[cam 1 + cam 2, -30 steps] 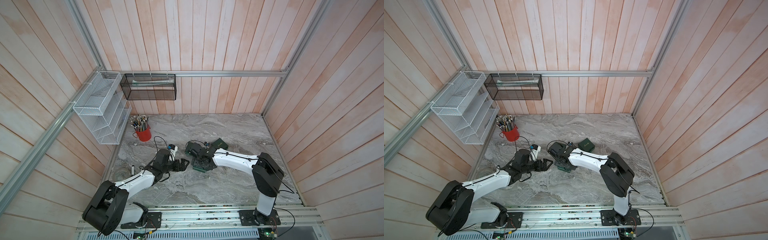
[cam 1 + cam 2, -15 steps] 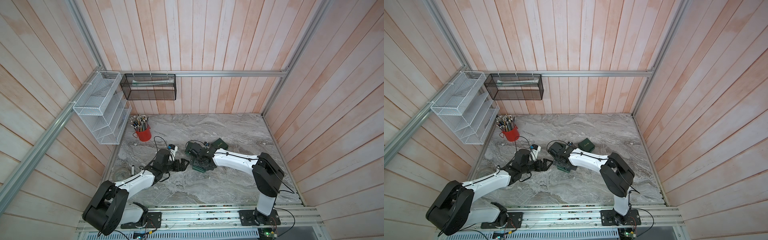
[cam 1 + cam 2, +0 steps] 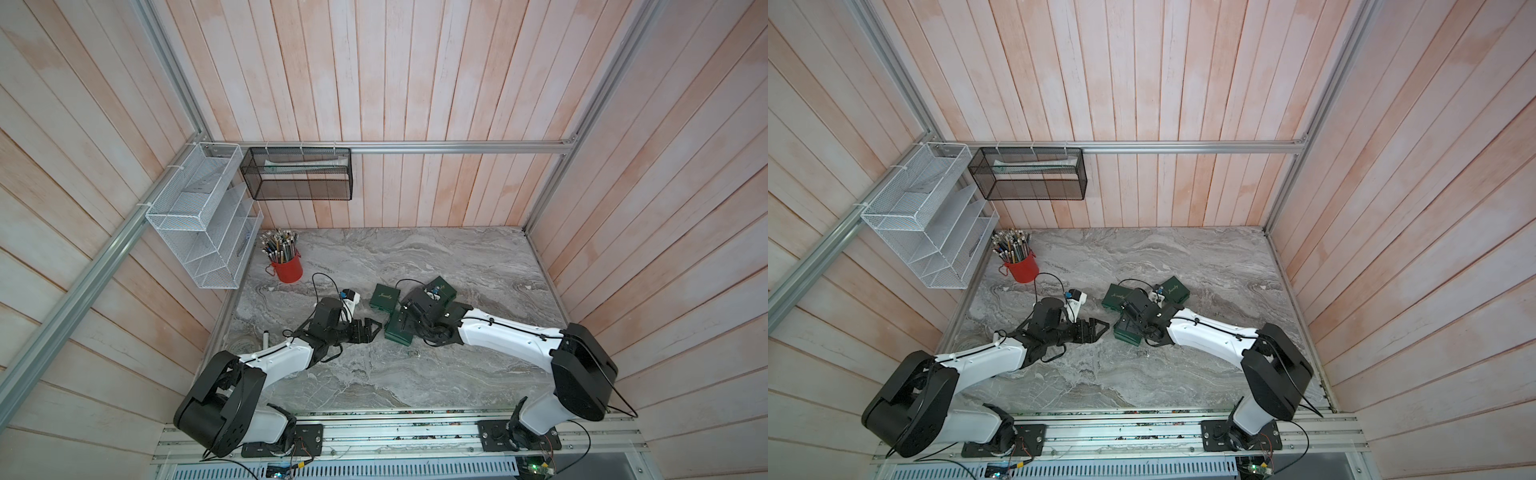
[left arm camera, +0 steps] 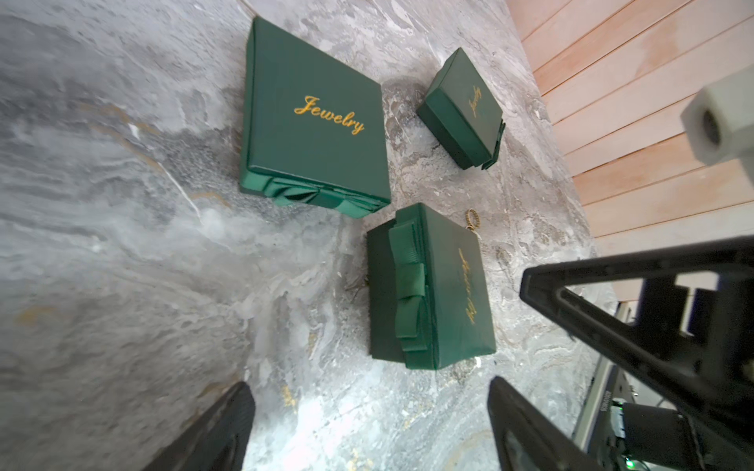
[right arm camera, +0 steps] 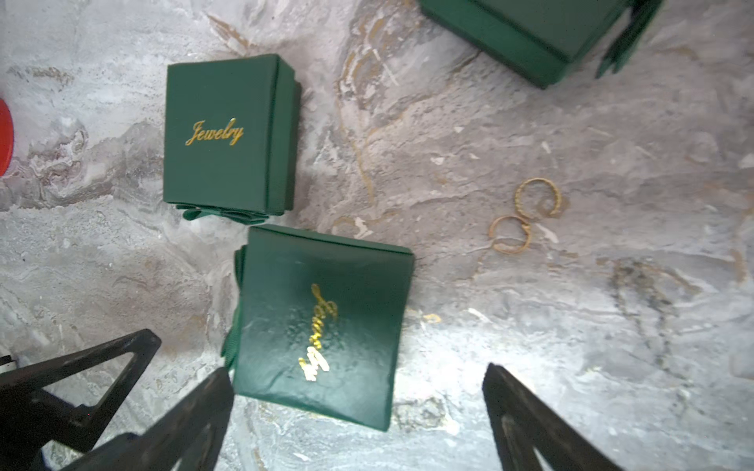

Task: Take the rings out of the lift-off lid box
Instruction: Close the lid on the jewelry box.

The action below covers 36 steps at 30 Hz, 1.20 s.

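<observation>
The lift-off lid box (image 5: 322,330), green with gold lettering and a bow, sits on the marble with its lid on; it shows in both top views (image 3: 398,330) (image 3: 1127,332) and the left wrist view (image 4: 432,285). Two rings (image 5: 537,200) (image 5: 510,234), thin hoops, lie on the marble beside it; one ring (image 4: 473,218) shows past the box. My right gripper (image 5: 355,371) hangs open over the box's near edge, holding nothing. My left gripper (image 4: 369,385) is open and empty, just short of the box (image 3: 376,328).
A flat green Jewelry box (image 3: 384,297) (image 4: 314,122) and a small green box (image 3: 444,289) (image 4: 461,110) lie just behind. A red cup of pencils (image 3: 286,266) stands at the back left. Wire racks (image 3: 199,216) hang on the wall.
The right arm has shifted to the right and its gripper has risen; the left arm has hardly moved. No box has visibly shifted.
</observation>
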Each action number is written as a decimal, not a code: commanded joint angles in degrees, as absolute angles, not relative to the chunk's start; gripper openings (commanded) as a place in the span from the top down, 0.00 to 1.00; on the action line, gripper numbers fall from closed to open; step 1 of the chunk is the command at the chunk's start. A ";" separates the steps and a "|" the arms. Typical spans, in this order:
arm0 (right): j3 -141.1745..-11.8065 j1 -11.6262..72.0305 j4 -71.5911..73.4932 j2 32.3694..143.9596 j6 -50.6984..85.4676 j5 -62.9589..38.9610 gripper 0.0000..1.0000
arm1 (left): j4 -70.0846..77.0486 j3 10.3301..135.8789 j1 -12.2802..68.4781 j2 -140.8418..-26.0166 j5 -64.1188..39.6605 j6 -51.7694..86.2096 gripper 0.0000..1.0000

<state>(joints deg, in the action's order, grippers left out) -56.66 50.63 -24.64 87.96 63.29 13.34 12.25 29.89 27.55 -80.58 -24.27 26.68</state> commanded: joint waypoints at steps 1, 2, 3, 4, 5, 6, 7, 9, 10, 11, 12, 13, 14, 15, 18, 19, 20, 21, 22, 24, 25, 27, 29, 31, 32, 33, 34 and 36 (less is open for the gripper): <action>-50.75 49.48 -16.17 82.67 61.22 12.03 0.02 | 14.48 32.95 29.44 -83.06 -25.69 24.98 0.11; -48.83 49.37 -14.75 81.12 61.13 12.34 0.02 | 14.09 33.84 30.10 -84.05 -25.06 24.71 0.12; -47.13 49.05 -13.55 79.77 60.76 12.07 0.03 | 14.06 34.54 30.59 -84.98 -24.90 24.52 0.13; -45.93 48.64 -12.80 78.79 60.65 11.66 0.03 | 14.31 35.12 30.88 -85.77 -24.99 24.53 0.15; -44.78 48.08 -11.94 77.89 60.25 10.65 0.04 | 14.63 35.67 31.14 -86.51 -25.22 24.59 0.15; -43.77 47.58 -10.62 77.26 59.34 9.24 0.04 | 14.98 36.22 31.29 -87.08 -25.44 24.76 0.16; -43.19 47.17 -10.03 76.94 59.03 8.22 0.05 | 15.32 36.47 31.37 -87.39 -25.70 24.93 0.16; -42.25 46.72 -8.67 76.51 58.18 6.92 0.05 | 16.16 37.23 31.61 -88.03 -26.19 25.05 0.17; -41.70 46.46 -7.80 76.42 57.80 6.25 0.05 | 16.17 37.64 31.73 -88.36 -26.34 25.01 0.17; -41.14 46.12 -6.77 76.42 57.51 5.40 0.05 | 16.11 38.13 31.82 -88.95 -26.43 24.92 0.17; -40.56 45.57 -5.68 76.46 57.23 4.01 0.05 | 15.64 38.93 31.78 -89.63 -26.48 24.81 0.17; -40.12 45.09 -5.07 76.66 57.22 3.09 0.05 | 15.09 39.53 31.78 -90.32 -26.31 24.79 0.17; -39.70 44.54 -4.58 76.77 57.21 2.32 0.05 | 14.12 40.42 31.75 -91.11 -25.86 24.79 0.17; -39.40 44.08 -4.35 76.92 57.22 1.62 0.06 | 12.85 41.21 31.80 -91.92 -25.16 24.86 0.17; -39.63 43.34 -4.16 77.73 56.28 0.03 0.06 | 12.74 42.22 31.77 -93.64 -26.21 24.39 0.18; -39.80 43.29 -4.13 77.99 56.12 -0.16 0.06 | 12.91 42.27 31.78 -94.00 -26.55 24.58 0.18; -39.99 43.24 -4.13 78.34 55.95 -0.28 0.06 | 13.01 42.38 31.89 -94.34 -26.97 24.69 0.18; -39.99 43.13 -3.82 78.64 55.82 -0.59 0.06 | 13.18 42.44 31.95 -94.64 -27.43 24.72 0.20; -39.91 43.15 -3.51 78.95 55.81 -0.91 0.08 | 13.34 42.41 31.93 -94.74 -27.72 24.73 0.20; -39.64 42.74 -2.66 79.65 55.90 -2.02 0.11 | 13.36 42.32 31.98 -94.77 -28.18 24.96 0.20; -39.48 42.59 -2.39 79.95 55.82 -2.49 0.12 | 13.58 42.20 31.99 -94.67 -28.38 25.11 0.21; -39.29 42.28 -1.56 80.46 55.56 -3.35 0.15 | 14.08 41.90 32.06 -94.57 -28.86 25.35 0.22; -39.30 42.19 -1.13 80.74 55.46 -3.60 0.16 | 14.28 41.71 32.25 -94.99 -29.00 25.39 0.23; -39.29 42.01 -0.79 81.03 55.38 -3.77 0.17 | 14.24 41.86 32.34 -95.74 -29.39 25.38 0.25; -39.33 42.04 -0.62 81.25 55.20 -3.94 0.17 | 14.33 41.88 32.34 -96.07 -29.53 25.36 0.25; -39.37 41.95 -0.51 81.38 55.20 -3.92 0.17 | 14.27 41.97 32.42 -96.47 -29.60 25.32 0.25; -39.46 41.92 -0.53 81.68 55.20 -4.00 0.17 | 14.26 42.03 32.42 -96.66 -29.62 25.25 0.26; -39.89 41.92 -0.96 82.40 55.21 -4.01 0.17 | 14.05 42.12 32.42 -96.86 -29.44 25.38 0.27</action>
